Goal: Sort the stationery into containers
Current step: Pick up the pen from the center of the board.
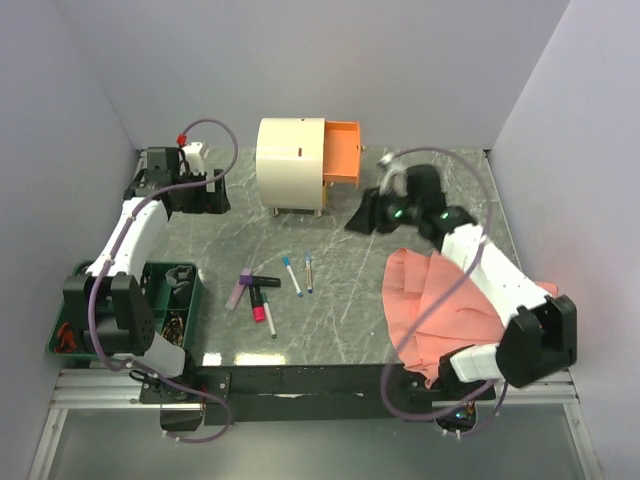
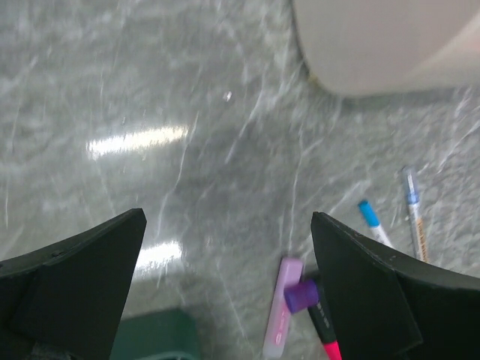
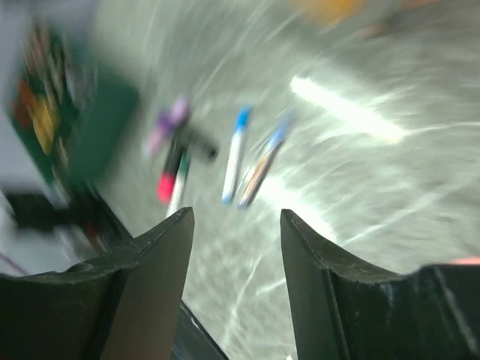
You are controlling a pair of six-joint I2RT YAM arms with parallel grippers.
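The pens (image 1: 296, 275) lie well apart from the empty right pincer (image 1: 358, 220).

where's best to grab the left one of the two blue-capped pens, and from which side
Grip the left blue-capped pen on its barrel just behind the cap, coming straight down with the jaws across it. It lies flat on the table, and the second pen angles in closest at the near end, so the cap end leaves more room.

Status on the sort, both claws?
Left claw open, empty. Right claw open, empty, near the orange drawer. Pens loose on table. Pink cloth under right arm, clear of pens.
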